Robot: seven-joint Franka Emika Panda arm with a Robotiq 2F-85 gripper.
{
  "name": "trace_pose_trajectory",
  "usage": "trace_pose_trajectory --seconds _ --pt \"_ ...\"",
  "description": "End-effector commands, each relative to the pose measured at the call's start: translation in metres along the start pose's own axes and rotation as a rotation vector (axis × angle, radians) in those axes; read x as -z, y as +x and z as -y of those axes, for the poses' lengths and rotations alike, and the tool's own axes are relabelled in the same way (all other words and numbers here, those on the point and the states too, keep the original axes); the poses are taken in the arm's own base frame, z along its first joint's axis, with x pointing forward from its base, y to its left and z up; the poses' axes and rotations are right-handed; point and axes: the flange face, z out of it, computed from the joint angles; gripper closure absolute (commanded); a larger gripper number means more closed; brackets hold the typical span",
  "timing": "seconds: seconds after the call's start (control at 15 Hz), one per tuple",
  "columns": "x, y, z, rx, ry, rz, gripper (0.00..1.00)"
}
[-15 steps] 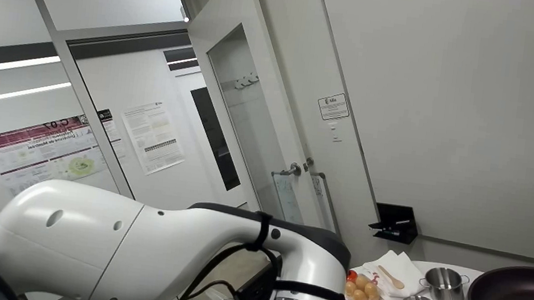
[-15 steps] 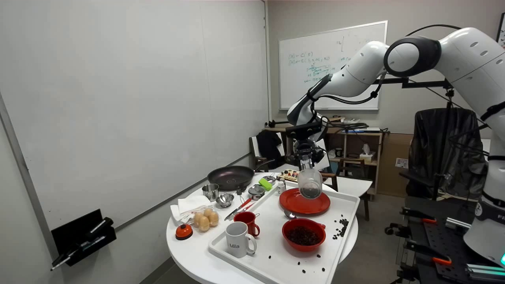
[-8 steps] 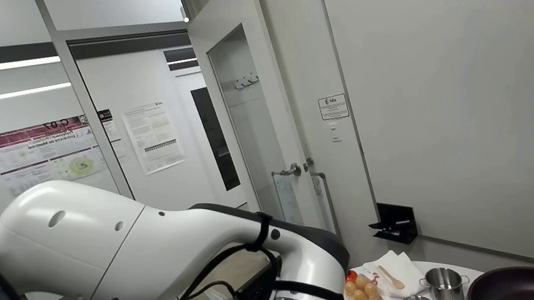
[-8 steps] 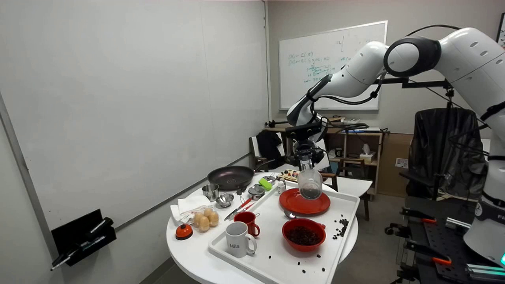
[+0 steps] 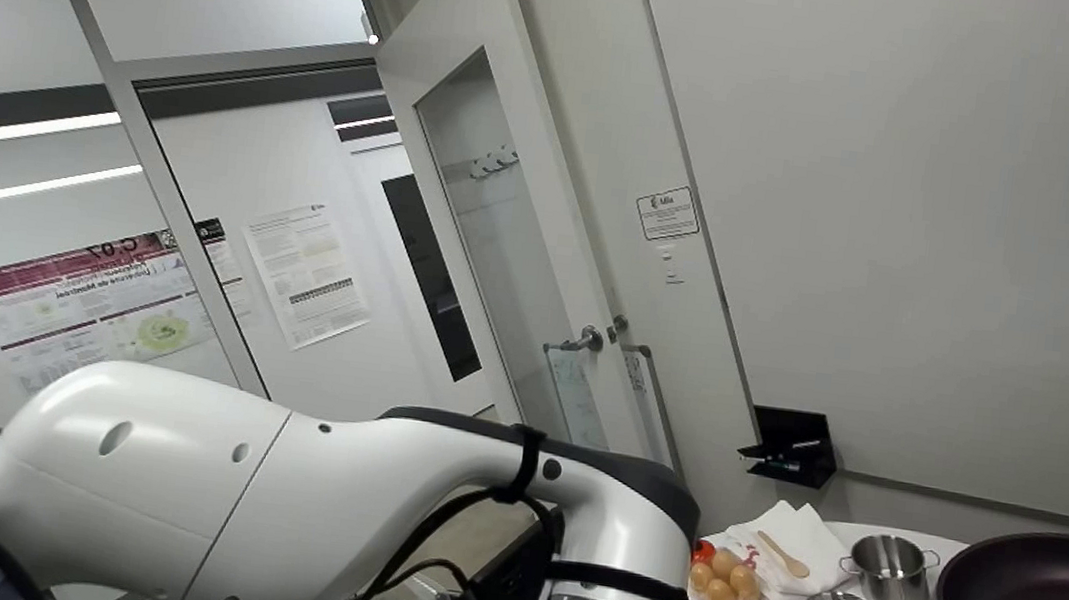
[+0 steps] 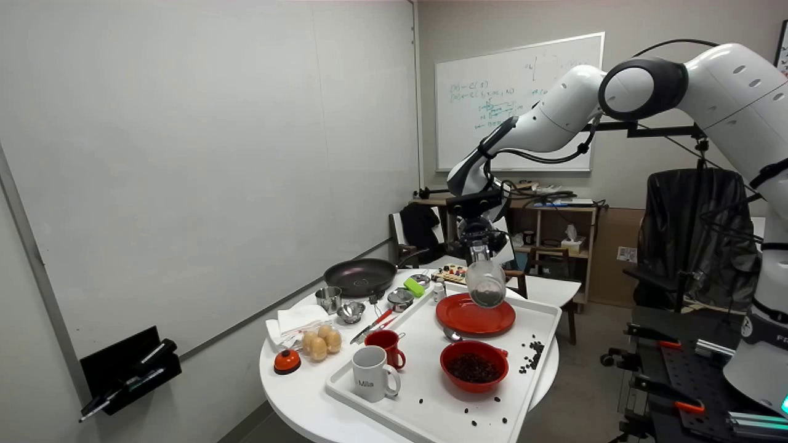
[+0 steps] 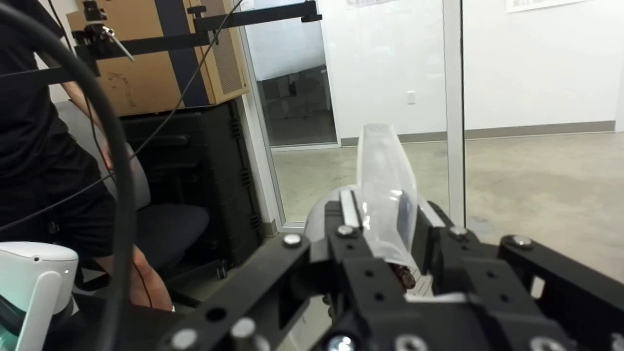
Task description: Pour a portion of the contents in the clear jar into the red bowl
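The pincer (image 7: 388,214) is closed onto the clear jar (image 6: 486,284), raised and tilted near the red plate (image 6: 457,315). The red bowl (image 6: 473,387), on the tray (image 6: 425,372), contains dark beans (image 6: 473,369); pouring is presumably complete. Next: level the jar and set it down clear of the bowl.

In an exterior view, with the bowl (image 6: 474,386) as clock centre, twelve at top: beans (image 6: 473,368) lie in it; on the same tray (image 6: 425,372), the plate (image 6: 471,319) lies at twelve, more beans at three, two mugs (image 6: 367,376) at nine. The pan (image 6: 362,279) stands off the tray at ten. The jar (image 6: 485,282) hangs toward twelve, in the gripper (image 6: 479,251).
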Motion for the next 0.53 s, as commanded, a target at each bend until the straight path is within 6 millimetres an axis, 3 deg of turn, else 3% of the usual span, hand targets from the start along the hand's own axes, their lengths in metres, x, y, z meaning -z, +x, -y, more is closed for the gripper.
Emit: trace_pose_trajectory --seconds 0.0,0.47 --pt "-0.0030 -0.0020 -0.0016 0.020 -0.007 0.050 0.91" --pt "-0.0053 -0.0055 0.0001 0.037 0.006 0.111 0.90"
